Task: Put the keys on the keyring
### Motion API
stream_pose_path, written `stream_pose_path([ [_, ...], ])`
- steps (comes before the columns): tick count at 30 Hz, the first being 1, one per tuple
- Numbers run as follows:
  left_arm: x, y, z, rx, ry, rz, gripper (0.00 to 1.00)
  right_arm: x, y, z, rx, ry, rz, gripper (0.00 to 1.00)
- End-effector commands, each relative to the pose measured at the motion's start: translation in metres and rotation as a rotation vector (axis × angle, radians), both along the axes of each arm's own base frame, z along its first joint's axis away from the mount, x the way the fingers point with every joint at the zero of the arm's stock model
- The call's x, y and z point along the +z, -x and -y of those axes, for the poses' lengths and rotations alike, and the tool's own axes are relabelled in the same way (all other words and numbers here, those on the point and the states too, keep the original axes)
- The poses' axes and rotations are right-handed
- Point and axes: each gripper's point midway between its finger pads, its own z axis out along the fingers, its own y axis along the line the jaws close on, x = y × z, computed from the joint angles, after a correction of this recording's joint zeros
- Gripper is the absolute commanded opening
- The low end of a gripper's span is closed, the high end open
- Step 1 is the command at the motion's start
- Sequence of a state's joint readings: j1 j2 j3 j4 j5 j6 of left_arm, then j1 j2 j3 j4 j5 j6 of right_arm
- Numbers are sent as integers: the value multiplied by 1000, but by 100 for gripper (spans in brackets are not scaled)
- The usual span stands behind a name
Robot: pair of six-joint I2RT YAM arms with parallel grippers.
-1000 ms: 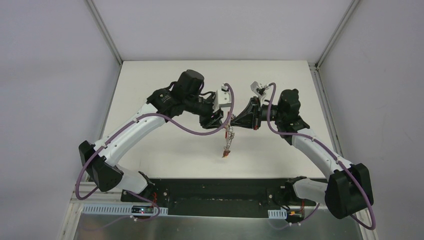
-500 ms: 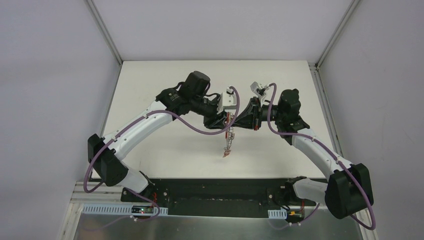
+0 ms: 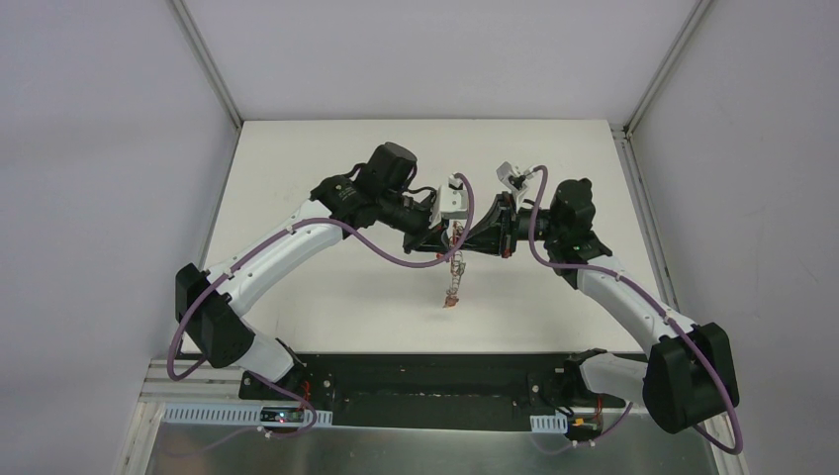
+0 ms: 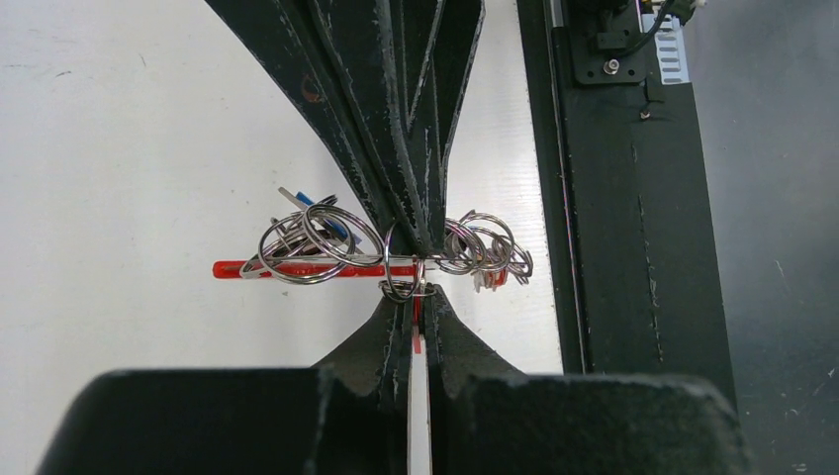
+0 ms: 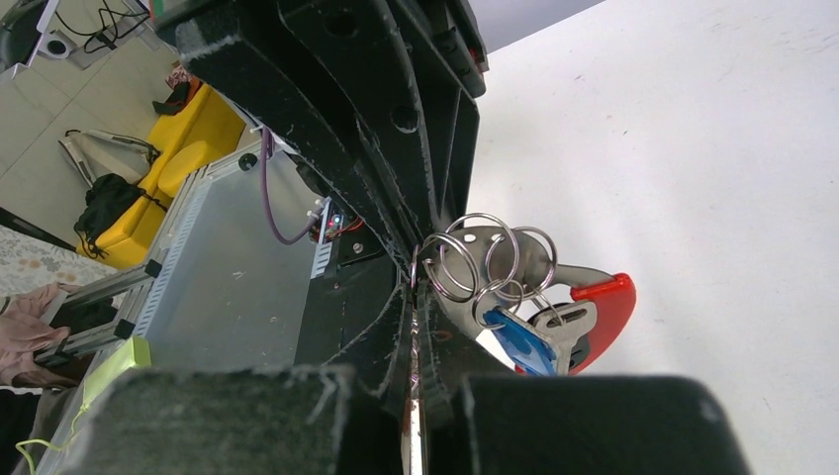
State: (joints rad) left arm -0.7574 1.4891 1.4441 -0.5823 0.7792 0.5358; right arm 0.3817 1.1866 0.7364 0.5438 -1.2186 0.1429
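The keyring (image 3: 453,277) hangs from where the two grippers meet above the table's middle. In the right wrist view its grey rings (image 5: 485,262), red band (image 5: 605,307) and a blue-headed key (image 5: 516,344) sit beside my right gripper (image 5: 416,297), which is shut on a ring seen edge-on. My left gripper (image 4: 416,295) is shut on a thin red-headed key (image 4: 417,341) seen edge-on, its tips touching a small ring (image 4: 404,289). The rings (image 4: 317,247) and red band (image 4: 237,268) lie across that view. The two grippers' tips (image 3: 457,237) almost touch.
The white table (image 3: 326,287) lies under the grippers. The black base rail (image 3: 435,376) runs along the near edge and also shows in the left wrist view (image 4: 633,247). Purple cables loop off both arms.
My left gripper moved right, closing up to the right gripper's tips. The right arm and the hanging keyring stayed nearly still.
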Motion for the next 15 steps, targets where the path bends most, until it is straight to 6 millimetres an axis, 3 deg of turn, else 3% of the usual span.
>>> stream_pose_path([
  [1, -1, 7, 2, -27, 17, -46, 0, 21, -3, 1, -25, -50, 96, 0],
  [15, -3, 2, 12, 1, 18, -80, 0, 23, -4, 0, -36, -76, 88, 0],
])
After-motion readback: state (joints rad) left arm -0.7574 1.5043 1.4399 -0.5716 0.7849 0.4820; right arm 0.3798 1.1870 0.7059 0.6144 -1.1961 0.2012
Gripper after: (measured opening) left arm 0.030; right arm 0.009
